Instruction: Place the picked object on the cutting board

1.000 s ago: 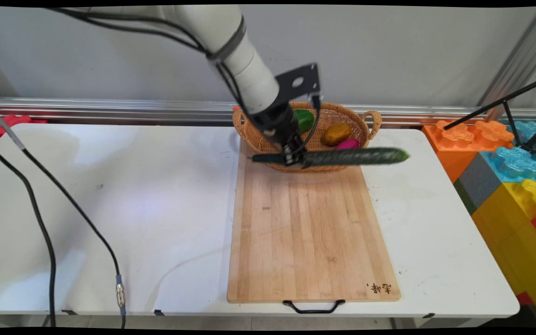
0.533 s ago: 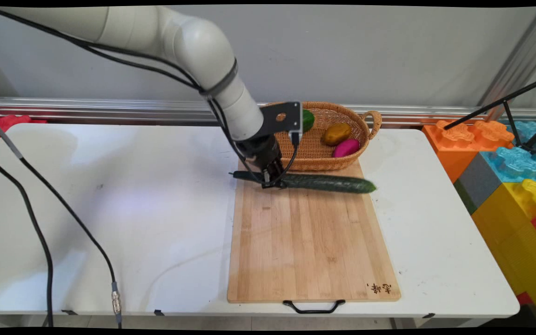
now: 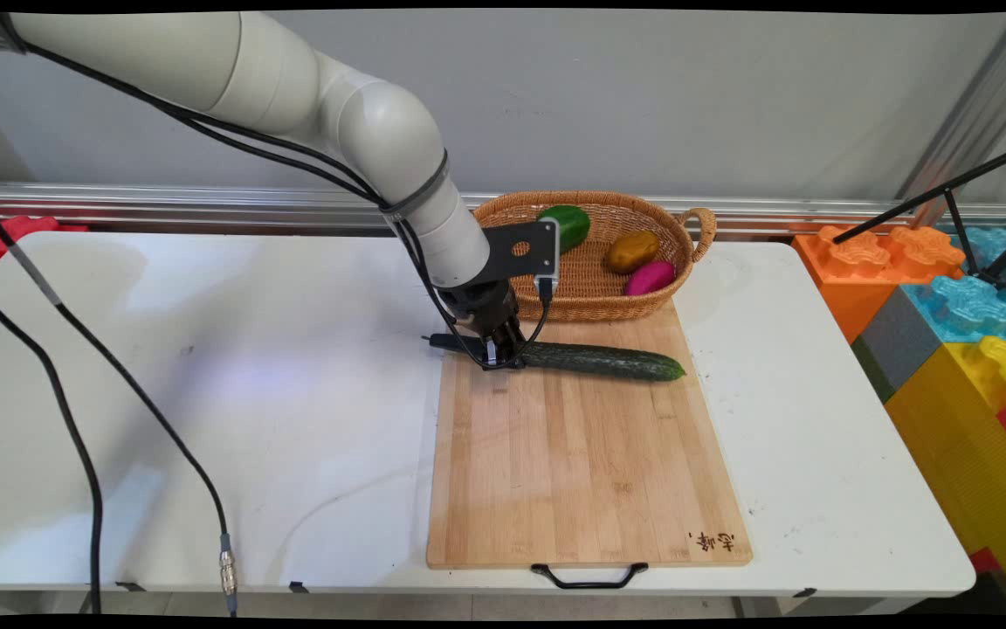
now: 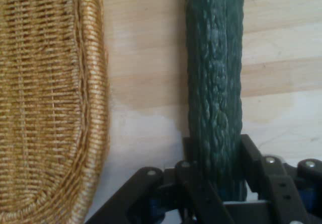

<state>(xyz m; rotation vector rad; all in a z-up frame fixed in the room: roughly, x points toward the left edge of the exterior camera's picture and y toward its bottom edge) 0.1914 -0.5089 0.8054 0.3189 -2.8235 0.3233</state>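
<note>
Gripper (image 3: 496,352) is clamped on the cucumber (image 3: 601,361) close to its left end, one finger on each side; the hand view shows the cucumber (image 4: 215,98) running straight out from between them. It lies lengthwise across the far end of the wooden cutting board (image 3: 586,472), its short left end poking past the board's left edge over the white table (image 3: 206,384). Whether it rests fully on the board or is held just above cannot be told; at most a thin shadow shows under it.

Just behind, the wicker basket (image 3: 595,297) sits at the board's far edge, near the cucumber but apart from it. Inside: a green vegetable (image 3: 566,224), a brownish-yellow one (image 3: 631,251), a magenta one (image 3: 650,278).

Black cables (image 3: 75,349) hang at left. Coloured toy blocks (image 3: 948,306) stand beyond the table's right side.

Judgement: placing stage, cucumber at board level while gripped. A release would need it settled flat on the board.
</note>
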